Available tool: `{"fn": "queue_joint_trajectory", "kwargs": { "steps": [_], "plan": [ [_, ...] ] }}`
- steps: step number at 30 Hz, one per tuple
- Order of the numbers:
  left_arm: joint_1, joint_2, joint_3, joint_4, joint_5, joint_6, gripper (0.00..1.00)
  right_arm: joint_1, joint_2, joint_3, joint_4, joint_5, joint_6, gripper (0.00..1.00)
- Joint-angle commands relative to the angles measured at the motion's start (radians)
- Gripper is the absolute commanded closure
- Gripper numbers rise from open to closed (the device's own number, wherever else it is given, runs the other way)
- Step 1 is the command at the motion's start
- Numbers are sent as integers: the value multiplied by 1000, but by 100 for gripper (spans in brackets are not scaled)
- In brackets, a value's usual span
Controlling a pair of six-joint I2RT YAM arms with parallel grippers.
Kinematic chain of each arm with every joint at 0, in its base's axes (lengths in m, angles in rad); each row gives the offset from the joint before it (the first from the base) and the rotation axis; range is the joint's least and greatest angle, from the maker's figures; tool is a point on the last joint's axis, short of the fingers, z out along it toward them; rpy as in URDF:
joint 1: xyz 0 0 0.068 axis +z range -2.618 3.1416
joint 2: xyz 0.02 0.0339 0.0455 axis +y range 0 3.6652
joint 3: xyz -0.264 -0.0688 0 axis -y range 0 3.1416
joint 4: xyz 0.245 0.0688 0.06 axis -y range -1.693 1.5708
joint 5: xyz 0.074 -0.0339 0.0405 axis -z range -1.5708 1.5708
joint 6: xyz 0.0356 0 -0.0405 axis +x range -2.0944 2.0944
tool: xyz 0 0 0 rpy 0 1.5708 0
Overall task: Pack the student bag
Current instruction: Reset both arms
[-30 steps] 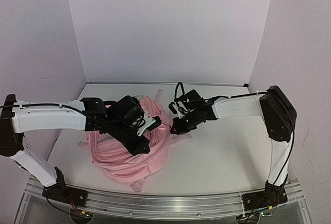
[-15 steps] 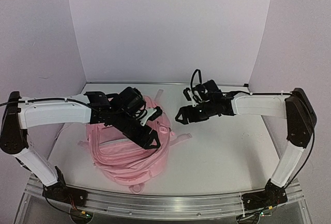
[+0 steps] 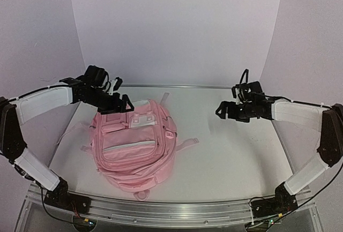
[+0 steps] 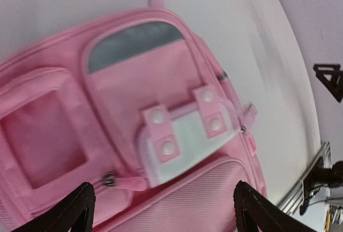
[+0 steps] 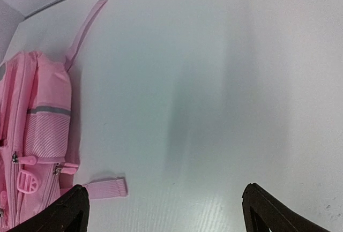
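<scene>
The student bag (image 3: 134, 146) is a pink backpack lying flat on the white table, left of centre, front pockets up. My left gripper (image 3: 122, 103) hovers over its far left corner, jaws wide open and holding nothing. In the left wrist view the student bag (image 4: 161, 98) fills the frame, with the grey-white patch (image 4: 187, 135) and a zip pull between my black fingertips (image 4: 75, 210). My right gripper (image 3: 221, 110) hangs open over bare table right of the bag. The right wrist view shows the bag's side (image 5: 40, 114) and a loose strap end (image 5: 104, 189) at the left.
White walls close the table at the back and both sides. An aluminium rail (image 3: 171, 210) runs along the near edge with both arm bases on it. A thin pink strap (image 3: 163, 98) lies on the table beyond the bag's top.
Both grippers have opened and let go of the bag. The left arm pulled back and left, the right arm swung right. The bag now lies flat.
</scene>
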Motion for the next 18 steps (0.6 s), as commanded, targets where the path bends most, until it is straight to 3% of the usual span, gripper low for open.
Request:
{"fn": "queue_joint_trajectory", "kwargs": {
  "steps": [1,4,7,13,18],
  "plan": [
    [203,-163,-78,24,6,7,9,-125,-145,-46,11,19,4,2],
    [331,-243,-113,25,-49,-24,6,-193,-213,-70,11,51,-3,2],
    [390,-325,-113,13,-123,-30,2,-209,-296,-90,31,131,-20,2],
    [402,-464,-177,29,-375,-4,0,-210,-520,-234,250,297,-55,2],
    [403,-535,-244,72,-456,22,0,-209,-695,-424,453,376,-94,2]
  ]
}}
